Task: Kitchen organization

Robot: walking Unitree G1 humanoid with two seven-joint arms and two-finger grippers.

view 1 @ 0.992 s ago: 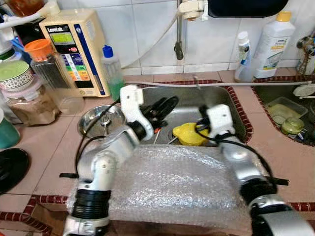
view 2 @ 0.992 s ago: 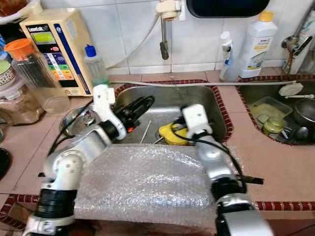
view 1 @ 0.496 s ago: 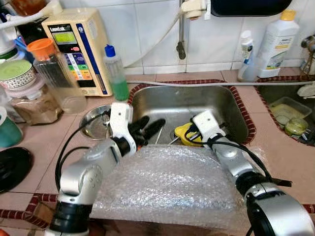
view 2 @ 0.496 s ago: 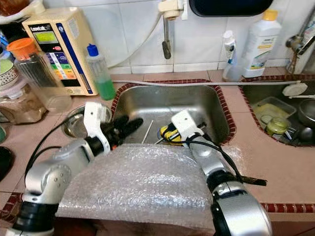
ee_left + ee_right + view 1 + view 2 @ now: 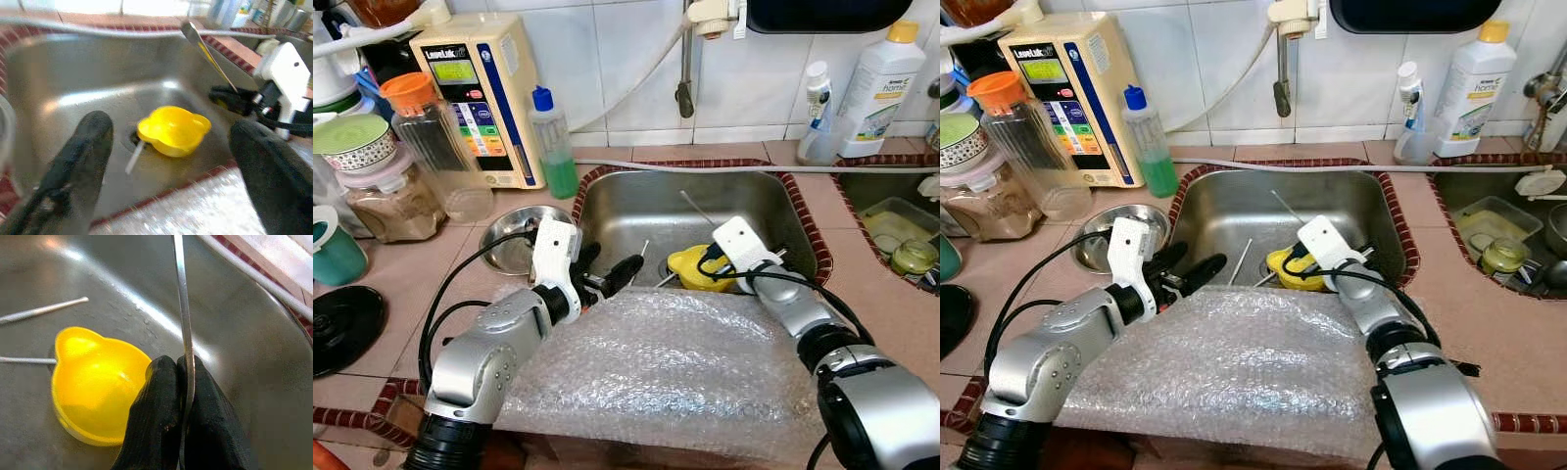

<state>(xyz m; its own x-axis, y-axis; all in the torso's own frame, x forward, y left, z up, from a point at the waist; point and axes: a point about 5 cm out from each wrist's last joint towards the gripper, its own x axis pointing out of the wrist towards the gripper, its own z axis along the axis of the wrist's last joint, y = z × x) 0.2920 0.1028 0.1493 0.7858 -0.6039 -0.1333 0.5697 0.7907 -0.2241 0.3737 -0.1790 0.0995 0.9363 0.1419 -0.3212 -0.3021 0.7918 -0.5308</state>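
R gripper clamped on thin metal utensil handle, over stainless sink basin, just beside small yellow plastic bowl by drain. L gripper spread wide, empty, at sink's near rim by bubble-wrap sheet. I'd judge handle stiff, light, slick when wet: pinch low, keep it from swivelling.

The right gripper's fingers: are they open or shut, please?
Shut: the right gripper has its fingers pressed together on a thin metal utensil.
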